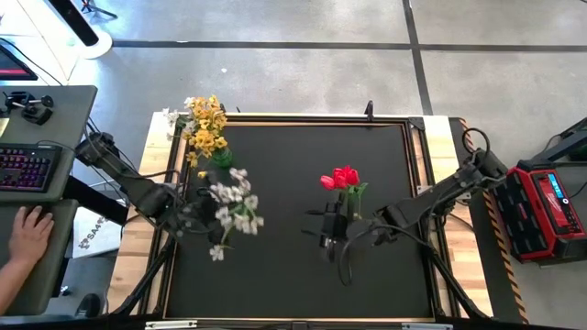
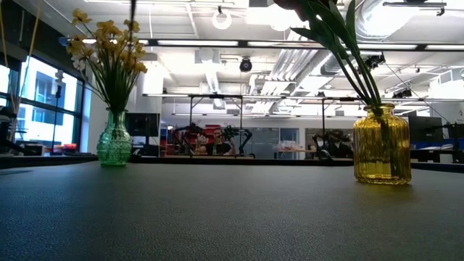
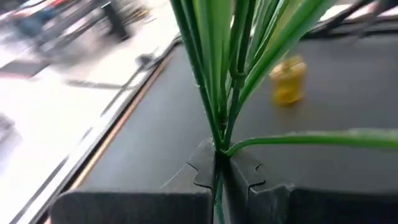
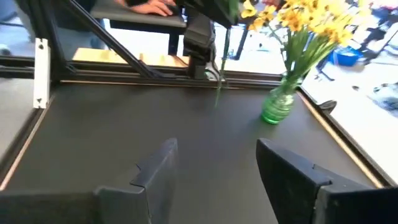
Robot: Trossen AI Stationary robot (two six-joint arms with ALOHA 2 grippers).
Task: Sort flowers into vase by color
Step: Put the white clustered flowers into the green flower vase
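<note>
My left gripper [image 1: 194, 218] is shut on a sprig of white blossoms [image 1: 235, 207] above the table's left half. In the left wrist view its green stems [image 3: 214, 74] rise from between the fingers. A green glass vase [image 2: 114, 141] with yellow blossoms [image 1: 205, 124] stands on its base at the far left; the right wrist view shows this green vase [image 4: 277, 106] too. A yellow ribbed vase [image 2: 382, 145] at mid-right holds red tulips [image 1: 341, 177]. My right gripper [image 1: 328, 234] is open just on the near side of that vase and touches nothing. My left gripper pinches the white sprig's bundled stems [image 3: 219, 149] between its two fingers, low on the stems where the leaves branch off. The fingers come nearly level from the table's left, across the stems. The sprig stands upright, lifted clear, with a stem end [image 4: 219, 92] hanging below the fingers.
A raised frame [image 1: 275, 117] rims the black mat. Open mat lies between the two vases and along the near edge. A desk with a keyboard [image 1: 26, 168] and a person's hand [image 1: 29, 234] is at the left; a red case [image 1: 548, 206] is at the right.
</note>
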